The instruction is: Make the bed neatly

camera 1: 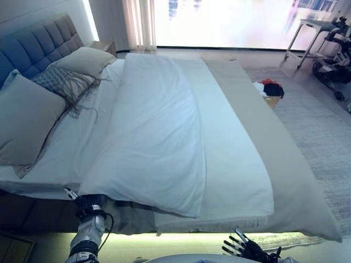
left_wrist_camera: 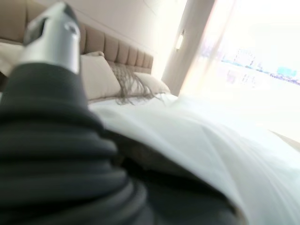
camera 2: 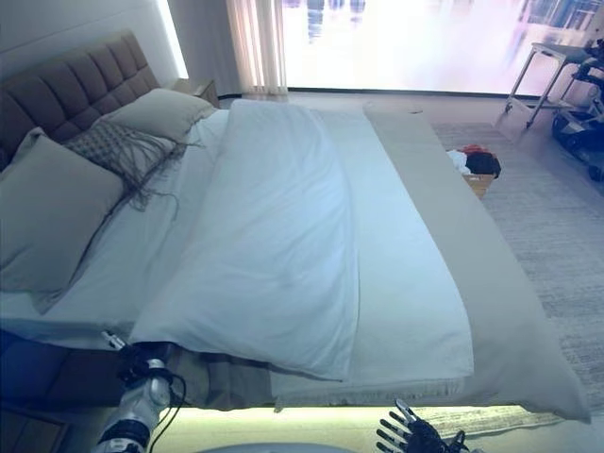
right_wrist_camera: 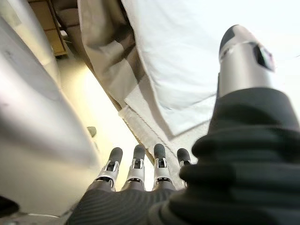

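At the bed's near edge, by the headboard-side corner, reaching with the left hand (camera 1: 88, 207) up to the white duvet (camera 1: 156, 137), probably for pulling it flat; fingers hidden below the hem, so not possible to tell their state. Hanging low before the near edge, the right hand (right_wrist_camera: 140, 164), fingers straight and spread, holding nothing. Lying folded lengthwise along the bed's middle, soft and puffy, over a smooth white sheet (camera 1: 236, 164) and beige cover (camera 1: 290, 181). Leaning at the padded headboard (camera 1: 38, 41): plump pillows (camera 1: 27, 115), one fringed.
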You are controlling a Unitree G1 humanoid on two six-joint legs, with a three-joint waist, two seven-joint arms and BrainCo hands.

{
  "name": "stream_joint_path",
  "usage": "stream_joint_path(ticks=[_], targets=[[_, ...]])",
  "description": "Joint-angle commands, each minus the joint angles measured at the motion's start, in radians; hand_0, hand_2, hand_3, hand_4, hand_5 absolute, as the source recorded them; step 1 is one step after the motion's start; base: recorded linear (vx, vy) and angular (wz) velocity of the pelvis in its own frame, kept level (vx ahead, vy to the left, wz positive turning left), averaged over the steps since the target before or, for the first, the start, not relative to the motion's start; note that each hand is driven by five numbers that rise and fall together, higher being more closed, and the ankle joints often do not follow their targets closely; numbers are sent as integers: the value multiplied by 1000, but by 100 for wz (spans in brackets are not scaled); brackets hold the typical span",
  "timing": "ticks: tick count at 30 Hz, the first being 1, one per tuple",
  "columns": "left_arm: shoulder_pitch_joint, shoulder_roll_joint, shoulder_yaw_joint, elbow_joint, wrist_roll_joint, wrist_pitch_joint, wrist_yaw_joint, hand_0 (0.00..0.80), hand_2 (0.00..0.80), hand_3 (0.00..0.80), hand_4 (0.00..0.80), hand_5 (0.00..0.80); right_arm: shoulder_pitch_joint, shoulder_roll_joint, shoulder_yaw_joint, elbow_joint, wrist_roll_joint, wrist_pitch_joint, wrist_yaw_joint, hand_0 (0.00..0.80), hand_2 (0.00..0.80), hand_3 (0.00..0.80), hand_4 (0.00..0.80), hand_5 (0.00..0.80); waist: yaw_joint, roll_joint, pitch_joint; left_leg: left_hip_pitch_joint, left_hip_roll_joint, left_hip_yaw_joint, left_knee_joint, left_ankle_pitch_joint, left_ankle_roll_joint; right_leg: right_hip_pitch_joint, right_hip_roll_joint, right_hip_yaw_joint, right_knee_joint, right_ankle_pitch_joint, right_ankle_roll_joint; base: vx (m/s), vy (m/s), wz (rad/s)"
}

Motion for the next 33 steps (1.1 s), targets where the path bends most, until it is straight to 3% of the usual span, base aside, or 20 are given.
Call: stream_joint_path(ticks=[1,7,20,28,33], targets=[[-44,168,157,3,3,-7,-169,0,0,0,0,0,-64,38,-37,84,-9,-60,-12,0,0,0,0,0,90,-39,-21,-11,-20,-32,15,-30,20,-1,-168,-20,31,6,92,-27,-5,8],[6,220,238,20,-2,-34,-170,0,0,0,0,0,-100,32,-52,101,39,-92,-53,0,0,0,0,0,137,-31,-25,-19,-34,-53,9,-36,23,15,-169,-52,19,1,90,-32,2,3],[146,559,533,203,-10,-63,-49,0,0,0,0,0,-75,-50,-126,158,106,-135,-65,0,0,0,0,0,200,-15,-21,-46,-43,-96,10,-41,24,26,-164,-98,15,-19,92,-23,58,-5],[228,620,641,288,-37,-85,38,0,0,0,0,0,-71,-65,-153,158,141,-142,-28,0,0,0,0,0,238,-37,-13,-62,-53,-134,9,-46,26,36,-155,-122,17,-37,89,1,67,-2],[226,616,622,342,-36,-46,25,0,0,0,0,0,-89,-54,-123,155,121,-147,-6,0,0,0,0,0,251,-54,-13,-75,-55,-140,6,-46,22,34,-150,-140,10,-40,92,-23,20,0]])
